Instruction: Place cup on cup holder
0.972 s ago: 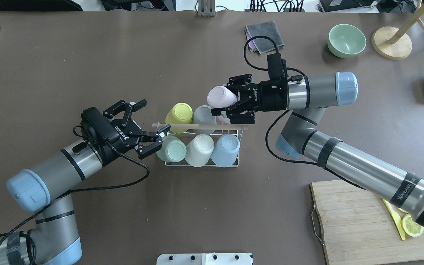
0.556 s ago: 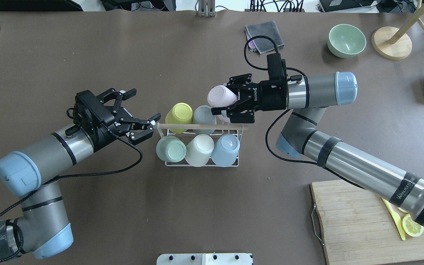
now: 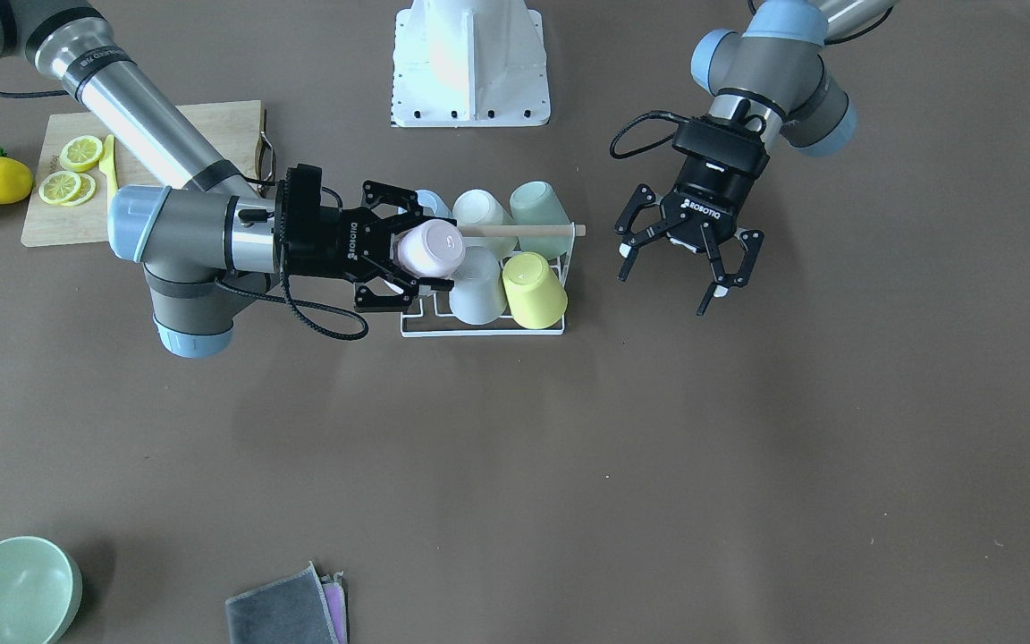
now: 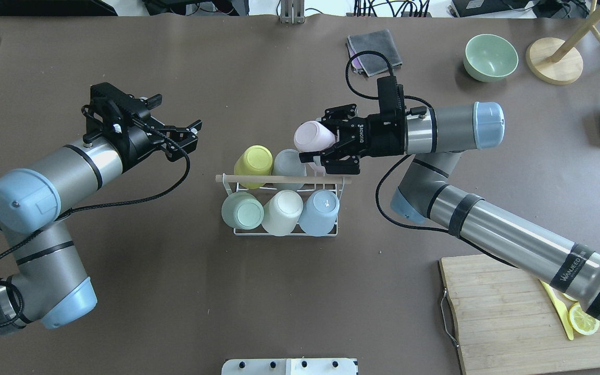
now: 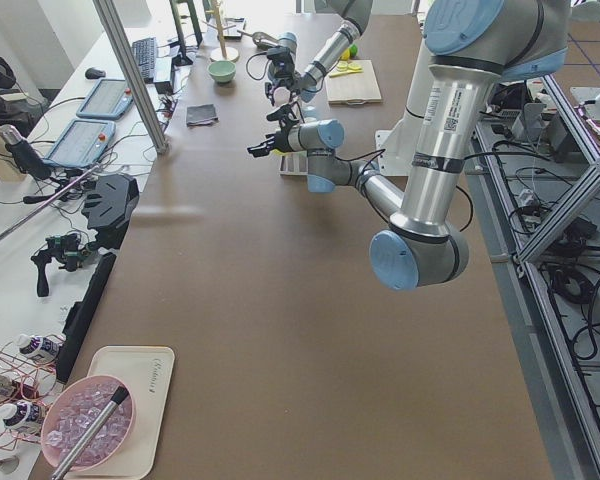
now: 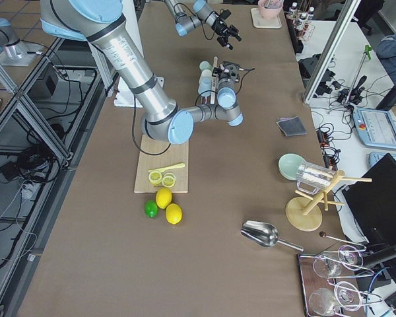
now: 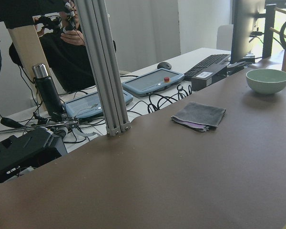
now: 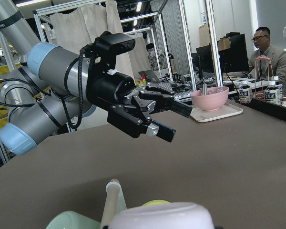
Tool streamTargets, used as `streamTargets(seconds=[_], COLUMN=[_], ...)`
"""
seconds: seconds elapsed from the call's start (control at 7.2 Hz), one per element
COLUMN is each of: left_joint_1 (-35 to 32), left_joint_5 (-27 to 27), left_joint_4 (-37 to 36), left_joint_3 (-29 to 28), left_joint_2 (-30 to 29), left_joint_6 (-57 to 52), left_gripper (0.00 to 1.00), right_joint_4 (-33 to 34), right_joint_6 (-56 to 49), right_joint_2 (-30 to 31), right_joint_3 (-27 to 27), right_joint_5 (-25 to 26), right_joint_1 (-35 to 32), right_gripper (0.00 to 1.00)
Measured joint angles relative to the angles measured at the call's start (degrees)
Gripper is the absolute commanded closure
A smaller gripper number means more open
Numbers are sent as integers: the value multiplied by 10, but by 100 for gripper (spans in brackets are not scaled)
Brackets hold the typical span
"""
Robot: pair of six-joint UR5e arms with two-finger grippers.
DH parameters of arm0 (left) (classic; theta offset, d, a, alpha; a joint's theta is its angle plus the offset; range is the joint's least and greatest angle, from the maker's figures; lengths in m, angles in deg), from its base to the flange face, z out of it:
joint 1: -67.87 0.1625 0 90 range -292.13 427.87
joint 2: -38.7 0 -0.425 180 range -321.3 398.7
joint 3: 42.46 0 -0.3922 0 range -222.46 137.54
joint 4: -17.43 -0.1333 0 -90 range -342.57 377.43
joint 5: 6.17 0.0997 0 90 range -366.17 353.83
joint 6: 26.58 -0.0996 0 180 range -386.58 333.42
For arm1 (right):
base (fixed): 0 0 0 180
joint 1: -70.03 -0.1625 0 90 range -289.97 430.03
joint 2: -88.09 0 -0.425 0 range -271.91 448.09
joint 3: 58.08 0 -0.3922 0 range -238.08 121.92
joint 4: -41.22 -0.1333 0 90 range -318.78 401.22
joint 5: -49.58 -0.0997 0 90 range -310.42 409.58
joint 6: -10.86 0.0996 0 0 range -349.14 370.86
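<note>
Overhead exterior view: a pink cup (image 4: 314, 136) is hanging upside down over the far right corner of the cup holder (image 4: 285, 233), its base pointing up. The right gripper (image 4: 321, 136) is clamping the cup between its two fingers, one on each side of the cup's body, with the mouth facing down toward the holder. Whether the cup is touching a prong beneath it cannot be told.

Five other cups are sitting upside down on the white wire holder. A yellow cup (image 4: 253, 160) and a grey cup (image 4: 288, 162) are filling the far row beside the pink one. A green cup (image 4: 242, 211), a cream cup (image 4: 282, 208) and a blue cup (image 4: 319, 208) are lining the near row. The wooden rod (image 4: 258, 178) is running across the top between the two rows.

The left gripper (image 3: 678, 273) is hovering well apart from the holder on the robot's left, its fingers spread wide and holding nothing.

Farther out, a folded cloth (image 4: 374, 49) and a green bowl (image 4: 490, 57) are lying along the table's far edge, and a cutting board (image 4: 513, 312) with a lemon slice (image 4: 584, 319) is sitting near the right arm's base.
</note>
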Motion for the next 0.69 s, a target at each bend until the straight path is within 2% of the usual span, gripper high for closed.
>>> streamTargets(seconds=[0.14,0.28,0.42,0.56,0.69], left_joint_1=[-31,-80,-134,-177,-207], left_joint_5=[-38,-112,-199,-260,-296], left_joint_4=[-65,-151,-237,-301,-350], left_joint_3=[1,1,3,5,2], left_joint_2=[-10,-23,-27,-8,24], left_joint_6=[29,40,44,43,40], left_gripper=[2,2,2,2,2], right_joint_4=[0,0,0,0,0], right_joint_6=[-2,-2,-2,-2,-2], right_joint_2=[0,0,0,0,0], right_joint_3=[0,1,1,1,2], right_joint_5=[0,-1,-1,-1,-1], right_joint_1=[0,1,0,0,1], right_gripper=[100,100,61,51,30])
